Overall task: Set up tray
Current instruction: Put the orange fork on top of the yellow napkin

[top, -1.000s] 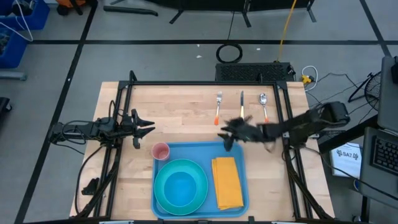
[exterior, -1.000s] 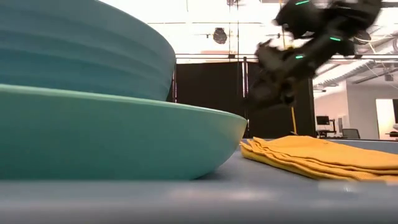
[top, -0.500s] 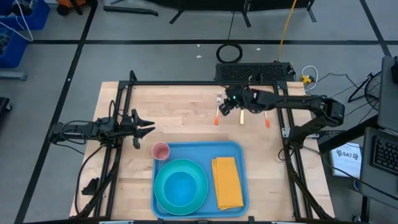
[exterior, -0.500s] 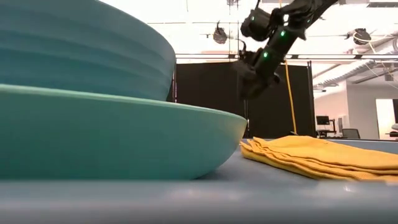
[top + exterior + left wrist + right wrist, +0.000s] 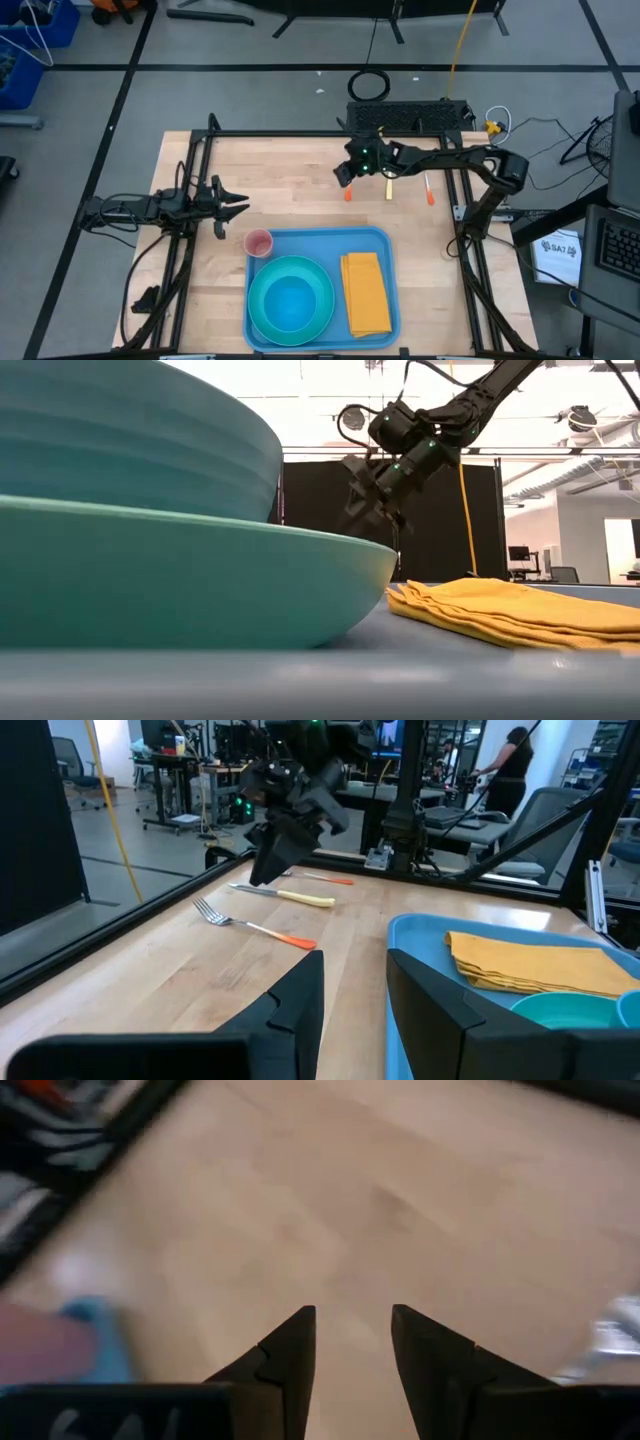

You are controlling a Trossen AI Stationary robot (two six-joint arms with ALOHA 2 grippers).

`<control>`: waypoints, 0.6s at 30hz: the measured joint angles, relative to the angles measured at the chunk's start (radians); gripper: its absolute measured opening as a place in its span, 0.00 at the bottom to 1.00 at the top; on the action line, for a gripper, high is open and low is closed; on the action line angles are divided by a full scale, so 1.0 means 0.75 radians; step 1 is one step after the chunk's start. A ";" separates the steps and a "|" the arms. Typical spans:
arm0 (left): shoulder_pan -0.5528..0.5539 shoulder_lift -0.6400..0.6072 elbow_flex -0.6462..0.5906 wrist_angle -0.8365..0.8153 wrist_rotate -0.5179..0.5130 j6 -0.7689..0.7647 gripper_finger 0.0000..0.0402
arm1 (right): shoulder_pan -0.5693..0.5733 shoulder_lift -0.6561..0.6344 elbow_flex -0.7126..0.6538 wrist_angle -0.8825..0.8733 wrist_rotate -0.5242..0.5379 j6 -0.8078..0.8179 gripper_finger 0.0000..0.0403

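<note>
The light-blue tray (image 5: 320,245) lies at the table's near edge and carries a teal plate with a bowl (image 5: 290,300) and a folded yellow napkin (image 5: 365,292). A pink cup (image 5: 259,243) stands in the tray's far-left corner. An orange-handled fork (image 5: 255,927), a yellow-handled knife (image 5: 388,187) and an orange-handled spoon (image 5: 428,191) lie in a row toward the far edge. My right gripper (image 5: 343,174) hovers open over the fork, whose orange handle end (image 5: 348,194) shows beside it. My left gripper (image 5: 236,207) waits open, left of the tray.
Black frame rails (image 5: 300,134) border the table's far edge and both sides. Bare wood (image 5: 290,185) lies between the cutlery row and the tray. A person (image 5: 512,765) stands in the room well beyond the table.
My right gripper has swung from just above the tray's far edge toward the table's far edge and to the left, and now hangs over the fork. The arm has stretched out across the cutlery row. Nothing on the table has moved.
</note>
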 joint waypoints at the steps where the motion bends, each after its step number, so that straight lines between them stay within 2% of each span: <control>1: 0.000 0.000 0.000 0.000 0.000 0.000 0.29 | 0.000 0.001 0.000 0.003 -0.024 0.001 0.32; 3: 0.000 0.000 0.000 0.000 0.000 0.000 0.29 | 0.001 0.001 0.000 -0.002 -0.025 0.040 0.31; 11: 0.000 0.000 0.000 0.000 0.000 0.000 0.29 | -0.042 0.006 0.000 -0.228 0.190 0.088 0.30; 18: 0.000 0.000 0.000 0.000 0.000 0.000 0.29 | -0.034 0.009 0.000 -0.241 0.211 0.070 0.42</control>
